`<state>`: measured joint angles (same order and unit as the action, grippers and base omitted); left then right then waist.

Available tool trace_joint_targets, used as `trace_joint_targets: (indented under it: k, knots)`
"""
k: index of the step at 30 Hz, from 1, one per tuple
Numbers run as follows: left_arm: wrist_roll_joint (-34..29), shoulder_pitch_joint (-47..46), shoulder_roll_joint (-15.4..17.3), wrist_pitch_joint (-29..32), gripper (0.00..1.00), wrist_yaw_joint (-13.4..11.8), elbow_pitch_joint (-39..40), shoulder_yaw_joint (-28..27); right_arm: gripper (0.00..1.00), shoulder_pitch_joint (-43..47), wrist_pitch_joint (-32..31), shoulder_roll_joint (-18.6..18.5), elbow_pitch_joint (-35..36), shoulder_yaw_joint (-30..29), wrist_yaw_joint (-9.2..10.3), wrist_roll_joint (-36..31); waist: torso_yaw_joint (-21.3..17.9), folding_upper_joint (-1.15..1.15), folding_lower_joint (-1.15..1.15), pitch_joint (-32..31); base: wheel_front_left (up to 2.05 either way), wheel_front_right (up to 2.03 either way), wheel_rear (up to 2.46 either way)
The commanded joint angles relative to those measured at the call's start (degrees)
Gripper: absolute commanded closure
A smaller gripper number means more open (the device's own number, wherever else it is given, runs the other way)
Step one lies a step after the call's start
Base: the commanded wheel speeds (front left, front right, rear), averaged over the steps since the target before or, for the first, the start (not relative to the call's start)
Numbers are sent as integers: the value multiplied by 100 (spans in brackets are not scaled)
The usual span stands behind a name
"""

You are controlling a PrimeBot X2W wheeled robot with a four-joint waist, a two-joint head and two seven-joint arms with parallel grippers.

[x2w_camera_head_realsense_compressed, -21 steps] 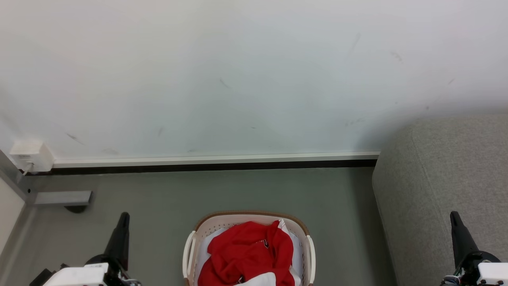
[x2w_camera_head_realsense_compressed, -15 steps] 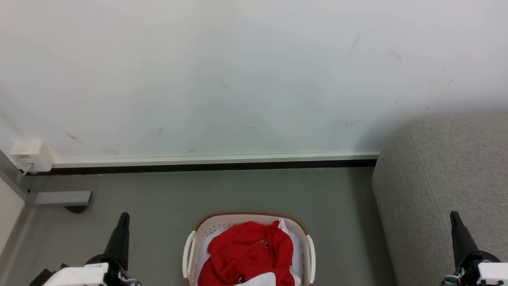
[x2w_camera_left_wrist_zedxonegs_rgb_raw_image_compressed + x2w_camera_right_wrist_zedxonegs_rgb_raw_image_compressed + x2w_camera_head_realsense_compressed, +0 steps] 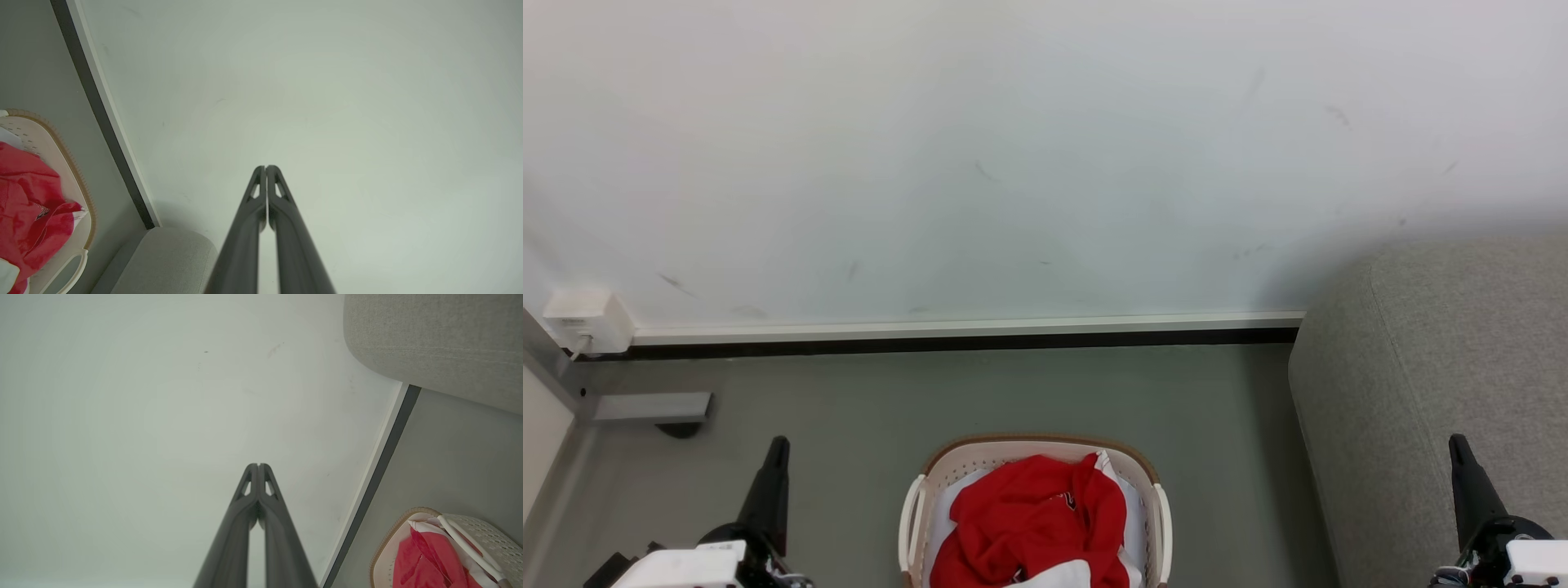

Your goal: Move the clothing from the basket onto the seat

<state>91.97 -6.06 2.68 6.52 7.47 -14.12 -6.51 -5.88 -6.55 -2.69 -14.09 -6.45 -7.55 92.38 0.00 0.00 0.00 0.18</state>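
The red jersey [image 3: 1029, 527] lies crumpled in the basket [image 3: 947, 467] between my left gripper [image 3: 778, 447] and right gripper [image 3: 1457, 447] — both pressed together, empty — beside the grey sofa [image 3: 1445, 367].

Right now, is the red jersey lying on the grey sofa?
No, the red jersey lies bunched inside the basket, and the grey sofa stands apart to its right.

Plain rm: pale wall [image 3: 1045, 147] meeting grey-green floor [image 3: 980, 392].
Wall is showing faint dark scuffs [image 3: 985, 171] w/ soft, even light falling across it; a white baseboard [image 3: 964, 328] is running along its foot w/ a dark strip under it. At far left a small white box [image 3: 587, 320] is sitting on the wall just above the baseboard, and a grey metal bar [image 3: 652, 406] is lying low over the floor nr it.
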Motion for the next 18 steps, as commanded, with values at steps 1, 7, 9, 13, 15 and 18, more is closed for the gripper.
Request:
trace_joint_targets:
  k: [1, 7, 9, 13, 15, 18]
  knots:
    - [85, -48, 43, 19, 100, 14, 18, -6, 100, -75, -13, -41, 26, -19, 13, 7, 0, 0, 0, 0, 0, 0, 0]
    - [85, -48, 43, 19, 100, 14, 18, -6, 100, -75, -13, -41, 26, -19, 13, 7, 0, 0, 0, 0, 0, 0, 0]
    - [85, -48, 43, 19, 100, 14, 18, -6, 100, -75, -13, -41, 26, -19, 13, 7, 0, 0, 0, 0, 0, 0, 0]
    - [85, -48, 43, 19, 100, 14, 18, -6, 100, -75, -13, -41, 26, -19, 14, 7, 0, 0, 0, 0, 0, 0, 0]
    - [85, -48, 42, 19, 100, 14, 18, -6, 100, -75, -13, -41, 26, -19, 14, 7, 0, 0, 0, 0, 0, 0, 0]
    - [85, -48, 42, 19, 100, 14, 18, -6, 100, -75, -13, -41, 26, -19, 14, 7, 0, 0, 0, 0, 0, 0, 0]
